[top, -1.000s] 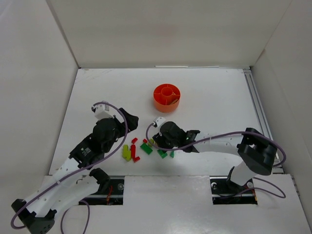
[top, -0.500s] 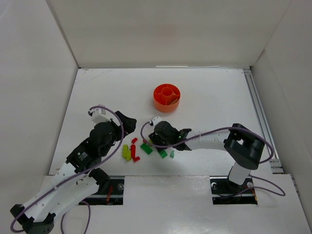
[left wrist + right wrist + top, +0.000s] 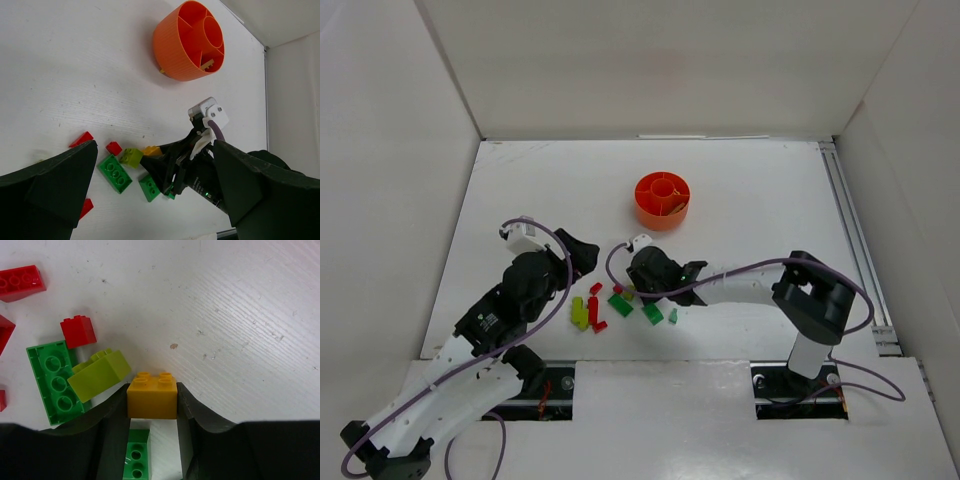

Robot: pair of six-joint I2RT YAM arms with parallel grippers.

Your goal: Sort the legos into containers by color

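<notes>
My right gripper (image 3: pixel 152 407) is narrowed onto a yellow brick (image 3: pixel 151 394): one finger presses each side face, and the brick rests on the table (image 3: pixel 240 315), studs pointing away from the wrist. A lime brick (image 3: pixel 99 374) lies just beside its left corner, tilted over a long green brick (image 3: pixel 52 382). A small red brick (image 3: pixel 78 331) sits just beyond them. The orange dish (image 3: pixel 646 211) stands well apart, farther from the arm bases. My left gripper (image 3: pixel 582 252) hovers near the cluster, jaws spread wide, holding nothing.
</notes>
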